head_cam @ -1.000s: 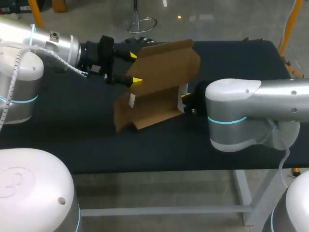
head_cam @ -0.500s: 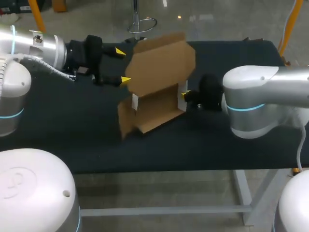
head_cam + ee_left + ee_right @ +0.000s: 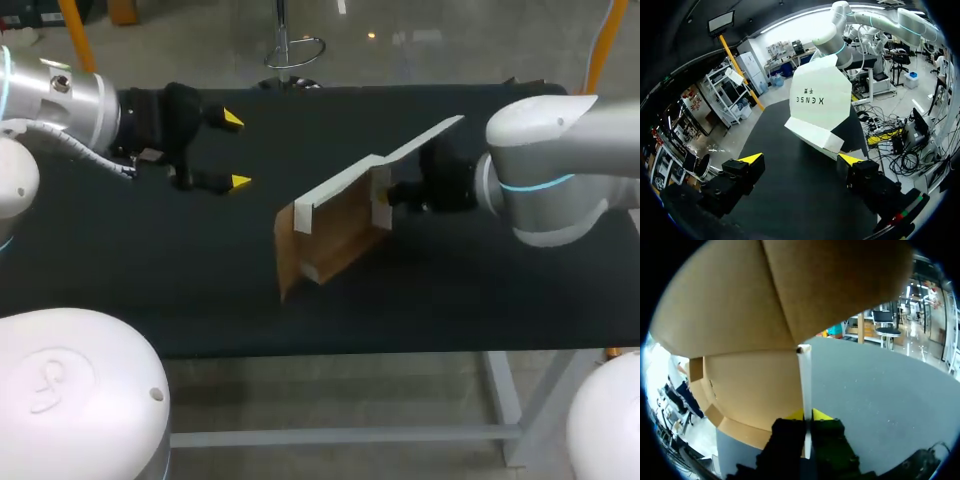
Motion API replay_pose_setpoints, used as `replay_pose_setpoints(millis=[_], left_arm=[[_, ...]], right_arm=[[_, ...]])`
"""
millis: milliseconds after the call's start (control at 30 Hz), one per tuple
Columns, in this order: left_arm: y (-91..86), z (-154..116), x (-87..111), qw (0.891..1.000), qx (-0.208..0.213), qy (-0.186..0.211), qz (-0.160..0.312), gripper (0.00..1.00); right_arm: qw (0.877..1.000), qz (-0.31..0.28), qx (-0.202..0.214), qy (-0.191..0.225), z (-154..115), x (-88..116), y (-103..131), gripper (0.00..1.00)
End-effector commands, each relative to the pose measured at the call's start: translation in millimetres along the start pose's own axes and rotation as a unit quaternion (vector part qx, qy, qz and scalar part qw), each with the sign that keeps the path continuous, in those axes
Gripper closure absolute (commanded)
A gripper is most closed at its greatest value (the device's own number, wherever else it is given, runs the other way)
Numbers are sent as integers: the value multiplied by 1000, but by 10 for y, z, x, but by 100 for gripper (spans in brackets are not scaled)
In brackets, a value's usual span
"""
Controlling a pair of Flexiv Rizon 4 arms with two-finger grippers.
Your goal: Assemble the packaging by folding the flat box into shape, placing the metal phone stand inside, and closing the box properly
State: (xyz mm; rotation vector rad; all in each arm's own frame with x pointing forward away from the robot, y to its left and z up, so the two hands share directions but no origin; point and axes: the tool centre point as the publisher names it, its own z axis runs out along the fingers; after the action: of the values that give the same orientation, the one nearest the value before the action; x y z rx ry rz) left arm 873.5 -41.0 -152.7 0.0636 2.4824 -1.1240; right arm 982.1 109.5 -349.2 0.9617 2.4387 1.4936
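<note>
The cardboard box (image 3: 335, 225), brown inside and white outside, stands half folded and tilted at the middle of the black table (image 3: 150, 270), with its lid flap (image 3: 420, 140) slanting up to the right. My right gripper (image 3: 385, 195) is shut on the box's right side wall. In the right wrist view that thin white wall edge (image 3: 805, 385) runs between the fingers of the right gripper (image 3: 807, 416), brown panels above it. My left gripper (image 3: 235, 150) is open, left of the box and apart from it. The left wrist view has the box (image 3: 820, 100) ahead of the open left gripper (image 3: 801, 159). No phone stand is in view.
My right arm's white elbow (image 3: 560, 170) hangs over the table's right part. Another white housing (image 3: 70, 400) of the robot rises at the front left corner. The table's front edge (image 3: 330, 345) runs close below the box.
My left gripper has drawn back to the left, off the box. The right gripper has turned with the box, which has tipped so its lid now shows edge-on.
</note>
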Motion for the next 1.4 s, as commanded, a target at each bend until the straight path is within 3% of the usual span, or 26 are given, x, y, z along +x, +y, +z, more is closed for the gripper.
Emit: replay_pose_setpoints(millis=[33,267,333,400,833,933,1400], left_arm=[[34,-110,-39,998,-15,53,-1,0],[113,-176,58,992,-18,126,2,0],[146,-213,80,987,-22,156,0,0],[146,-213,80,987,-22,156,0,0],[146,-213,80,987,-22,156,0,0],[148,-179,41,986,-44,163,9,0],[336,-256,53,986,-64,154,8,0]], right_arm=[[990,3,136,29,-59,3,22,100],[983,11,179,46,-36,61,-15,100],[975,26,211,65,-14,81,-36,100],[968,19,245,58,-12,98,-61,100],[966,23,249,59,-1,120,-70,100],[963,48,261,54,-45,120,-80,100],[926,144,350,-5,-152,134,-151,100]])
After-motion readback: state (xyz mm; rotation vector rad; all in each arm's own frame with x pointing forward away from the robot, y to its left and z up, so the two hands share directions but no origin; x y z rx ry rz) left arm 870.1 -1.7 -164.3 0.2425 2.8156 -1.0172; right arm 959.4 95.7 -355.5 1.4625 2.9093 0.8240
